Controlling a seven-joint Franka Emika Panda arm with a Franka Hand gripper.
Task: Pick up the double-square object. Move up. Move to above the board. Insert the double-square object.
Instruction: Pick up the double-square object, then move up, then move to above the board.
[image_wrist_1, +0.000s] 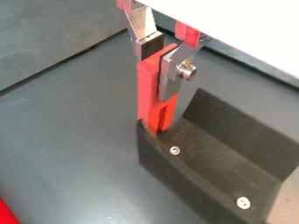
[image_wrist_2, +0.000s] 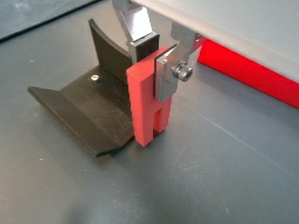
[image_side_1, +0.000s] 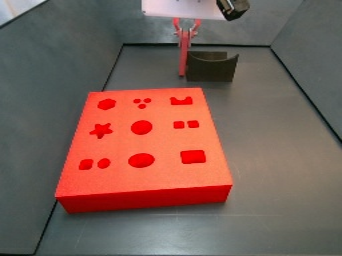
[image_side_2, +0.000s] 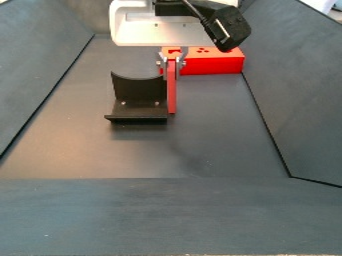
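Up close, the gripper (image_wrist_2: 162, 54) has its two silver fingers (image_wrist_1: 177, 70) closed onto the upper end of the red peg (image_wrist_2: 149, 103), one plate on each flat side, so it has a firm hold of it. The peg stands upright, its long axis running straight down from the gripper, with its lower end close to the dark worktop (image_wrist_2: 222, 149); whether it touches the surface I cannot tell. In both wrist views the lower end shows a notch, so it ends in two short legs.

Just beside the peg is the dark grey holder block (image_wrist_2: 87, 101). A wrist view shows the peg's foot (image_wrist_1: 153, 109) right at the block's edge, with two small screws (image_wrist_1: 174, 150) in the block's flat face. One side view shows these too.

A side view gives the wider layout: the peg (image_side_1: 183, 52) hangs under the gripper (image_side_1: 185, 28) at the far end of the worktop, next to the block (image_side_1: 211, 66), and the big red board (image_side_1: 144, 150) with its star, round and square holes lies well apart, nearer the camera. From the opposite side view, only a slice of the board (image_side_2: 214, 62) shows behind the gripper (image_side_2: 171, 58).
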